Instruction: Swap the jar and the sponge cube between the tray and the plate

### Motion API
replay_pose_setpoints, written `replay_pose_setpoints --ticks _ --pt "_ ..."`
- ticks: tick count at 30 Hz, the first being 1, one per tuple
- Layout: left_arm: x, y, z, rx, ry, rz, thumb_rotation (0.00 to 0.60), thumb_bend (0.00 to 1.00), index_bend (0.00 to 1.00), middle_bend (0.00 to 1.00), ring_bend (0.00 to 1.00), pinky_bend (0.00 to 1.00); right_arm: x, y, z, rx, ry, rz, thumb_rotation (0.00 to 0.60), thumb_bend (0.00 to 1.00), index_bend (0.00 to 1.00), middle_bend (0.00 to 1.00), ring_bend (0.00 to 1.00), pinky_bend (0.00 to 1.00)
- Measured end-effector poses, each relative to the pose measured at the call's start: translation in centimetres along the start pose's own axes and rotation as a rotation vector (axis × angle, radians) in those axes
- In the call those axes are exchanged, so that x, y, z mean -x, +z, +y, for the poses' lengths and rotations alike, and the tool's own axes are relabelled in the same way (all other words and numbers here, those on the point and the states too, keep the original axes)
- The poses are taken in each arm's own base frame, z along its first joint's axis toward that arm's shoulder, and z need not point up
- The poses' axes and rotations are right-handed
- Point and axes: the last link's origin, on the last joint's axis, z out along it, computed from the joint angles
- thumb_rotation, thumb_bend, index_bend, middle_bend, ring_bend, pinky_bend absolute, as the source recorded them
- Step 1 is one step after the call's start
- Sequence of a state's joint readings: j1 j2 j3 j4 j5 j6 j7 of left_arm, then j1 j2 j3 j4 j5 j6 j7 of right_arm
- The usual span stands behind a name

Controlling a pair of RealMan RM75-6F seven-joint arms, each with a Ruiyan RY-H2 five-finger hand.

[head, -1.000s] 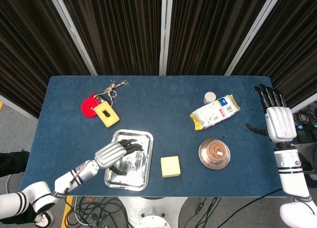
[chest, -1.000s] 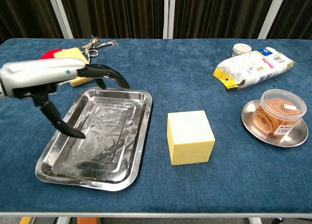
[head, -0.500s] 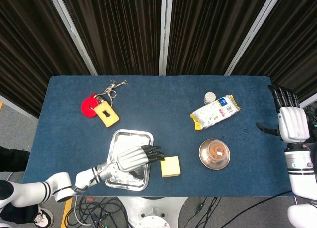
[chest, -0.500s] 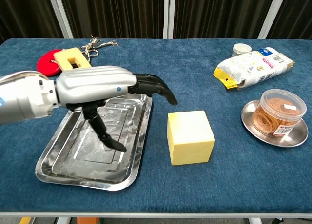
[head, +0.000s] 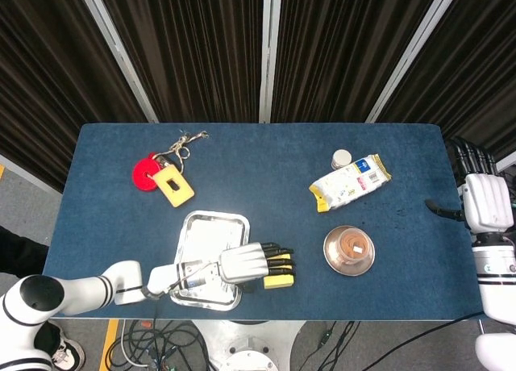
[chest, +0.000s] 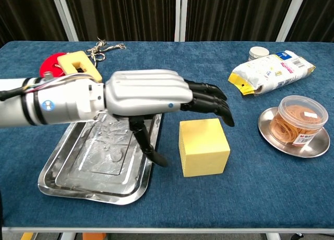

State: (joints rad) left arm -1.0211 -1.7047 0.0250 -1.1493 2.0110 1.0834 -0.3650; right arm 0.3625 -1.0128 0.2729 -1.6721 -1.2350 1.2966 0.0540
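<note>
1. The left hand reaches across the steel tray with its palm down and its dark fingers stretched out over the top of the yellow sponge cube; it holds nothing, and the thumb hangs beside the cube's left face without clearly touching it.
2. The sponge cube sits on the blue table just right of the tray, between the tray and the plate.
3. The clear jar, filled with brownish rubber bands, stands on the small metal plate at the right.
4. The right hand is at the table's right edge, well apart from the jar, fingers extended and empty.
5. Behind the plate lies a white and yellow snack packet, with a small white-capped container just beside it.
6. At the far left lie a red disc, a yellow tag with a cut-out and a knot of twine.
</note>
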Motion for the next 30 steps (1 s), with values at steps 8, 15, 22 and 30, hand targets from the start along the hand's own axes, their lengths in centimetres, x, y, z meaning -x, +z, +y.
replay_pose_setpoints --ticks 8,15,22,30 --pt "-0.5 3.0 -0.3 0.076 0.050 -0.044 0.600 0.00 0.16 0.14 0.05 0.22 0.1 0.0 0.7 0.010 0.004 -0.008 0.600 0.05 0.00 0.02 0.00 0.00" --pt "0.4 3.8 -0.7 0.085 0.092 -0.116 0.600 0.00 0.16 0.14 0.05 0.22 0.0 0.0 1.2 0.011 0.009 -0.010 0.600 0.05 0.00 0.02 0.00 0.00" --pt "0.2 3.4 -1.9 0.054 0.109 -0.131 0.600 0.00 0.16 0.14 0.05 0.22 -0.1 -0.1 1.4 0.009 0.009 -0.010 0.600 0.06 0.00 0.02 0.00 0.00" --pt "0.5 3.2 -1.6 0.069 0.151 -0.133 0.600 0.00 0.21 0.22 0.05 0.22 0.3 0.1 0.9 -0.003 0.007 -0.020 0.600 0.07 0.00 0.02 0.00 0.00"
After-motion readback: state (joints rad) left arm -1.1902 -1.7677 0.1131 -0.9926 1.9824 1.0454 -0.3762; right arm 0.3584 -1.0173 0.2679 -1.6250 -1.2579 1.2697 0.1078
